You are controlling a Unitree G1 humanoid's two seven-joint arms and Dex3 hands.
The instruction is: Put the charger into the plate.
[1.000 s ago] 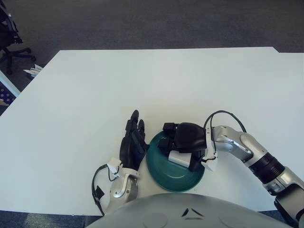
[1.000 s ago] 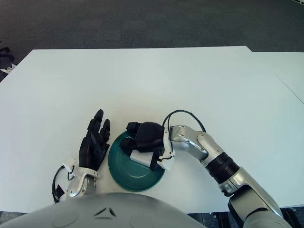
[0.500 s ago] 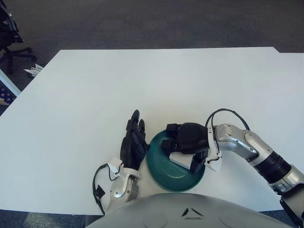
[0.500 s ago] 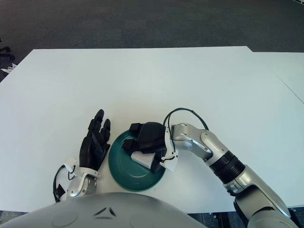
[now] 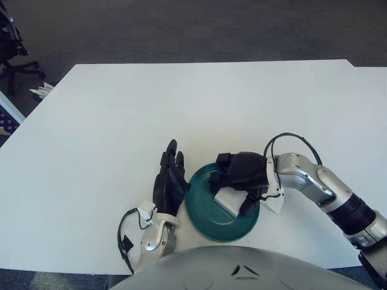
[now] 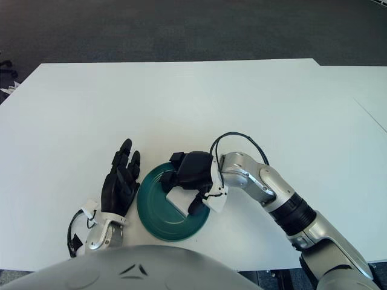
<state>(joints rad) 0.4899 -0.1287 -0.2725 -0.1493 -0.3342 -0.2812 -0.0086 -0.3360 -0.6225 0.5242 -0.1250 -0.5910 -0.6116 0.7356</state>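
Observation:
The dark green plate (image 5: 201,208) sits near the table's front edge. The white charger (image 5: 227,200) is down inside the plate, right of its middle. My right hand (image 5: 237,186) reaches in from the right above the plate. Its black fingers (image 5: 224,176) curl over the charger's far side and the thumb is at its near right side, but the hand is opening to release the charger. My left hand (image 5: 169,181) shows just left of the plate, fingers straight and spread, holding nothing.
The white table (image 5: 199,109) stretches far ahead and to both sides. A black cable loops over my right wrist (image 5: 289,142). An office chair (image 5: 13,42) and some papers (image 5: 42,90) show beyond the table's far left corner.
My right hand has drawn slightly to the right and risen, leaving more of the charger showing in the plate. The left hand has not moved.

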